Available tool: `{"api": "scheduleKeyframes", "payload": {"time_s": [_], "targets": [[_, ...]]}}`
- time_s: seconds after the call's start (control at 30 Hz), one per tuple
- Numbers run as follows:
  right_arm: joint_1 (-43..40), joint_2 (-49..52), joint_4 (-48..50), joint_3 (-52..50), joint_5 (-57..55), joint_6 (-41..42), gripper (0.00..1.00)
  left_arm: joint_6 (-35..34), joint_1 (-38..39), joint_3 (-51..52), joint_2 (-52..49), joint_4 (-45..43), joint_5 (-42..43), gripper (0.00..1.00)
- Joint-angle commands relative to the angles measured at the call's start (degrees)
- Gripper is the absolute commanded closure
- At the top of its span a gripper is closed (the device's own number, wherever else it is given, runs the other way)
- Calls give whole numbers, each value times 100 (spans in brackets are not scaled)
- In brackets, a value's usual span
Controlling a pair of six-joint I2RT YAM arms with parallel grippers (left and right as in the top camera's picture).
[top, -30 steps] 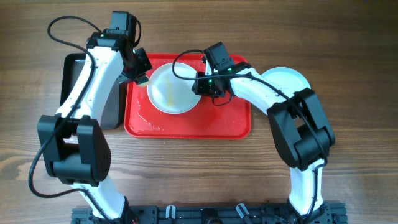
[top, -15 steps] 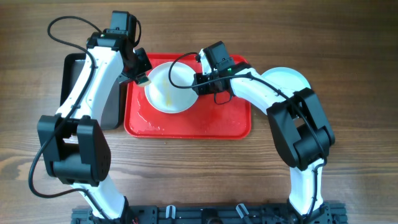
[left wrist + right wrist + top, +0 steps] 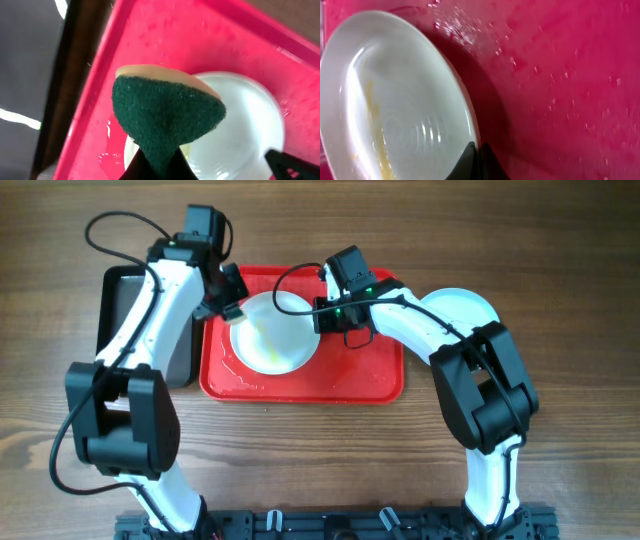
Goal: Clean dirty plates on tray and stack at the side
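A cream-white plate [image 3: 270, 335] with a yellow smear [image 3: 371, 107] sits on the wet red tray [image 3: 370, 375]. My right gripper [image 3: 321, 320] is shut on the plate's right rim [image 3: 470, 131]. That edge is raised, with a shadow on the tray [image 3: 570, 75] beneath it. My left gripper [image 3: 231, 300] is shut on a green scouring sponge [image 3: 167, 115] with a yellow back. It hangs over the plate's upper left edge [image 3: 240, 125]; I cannot tell if it touches.
A black tray [image 3: 122, 290] lies against the red tray's left side, under the left arm. A pale plate [image 3: 470, 302] rests on the wooden table right of the red tray, partly hidden by the right arm. Water drops cover the red tray [image 3: 190, 35].
My right gripper has closed on the plate's right rim. The plate has shifted a little to the left and toward the front. The left arm with the sponge has moved slightly.
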State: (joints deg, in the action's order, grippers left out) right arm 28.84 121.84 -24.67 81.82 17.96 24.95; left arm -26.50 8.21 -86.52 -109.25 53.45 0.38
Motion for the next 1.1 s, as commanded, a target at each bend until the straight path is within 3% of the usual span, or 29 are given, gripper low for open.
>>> {"api": "scheduleKeyframes", "payload": {"time_s": [0.0, 0.23, 0.5, 0.7, 0.87, 0.97, 1.07], "targets": [[13, 149, -155, 55, -173, 673, 96, -76, 162, 452, -133, -258, 72, 96], [24, 149, -260, 55, -262, 990, 96, -74, 391, 778, -133, -509, 66, 96], [24, 149, -267, 55, -262, 951, 96, 389, 498, 1504, -136, -1766, 70, 96], [24, 149, -262, 55, -264, 951, 96, 730, 505, 1937, -136, -1711, 90, 96], [24, 149, -262, 55, -262, 953, 96, 1141, 509, 2096, -136, -1700, 979, 96], [24, 149, -260, 55, -262, 953, 96, 1714, 570, 2096, -136, -1864, 2133, 96], [24, 149, -262, 55, -264, 951, 96, 1867, 767, 2096, -136, -1980, 2400, 96]]}}
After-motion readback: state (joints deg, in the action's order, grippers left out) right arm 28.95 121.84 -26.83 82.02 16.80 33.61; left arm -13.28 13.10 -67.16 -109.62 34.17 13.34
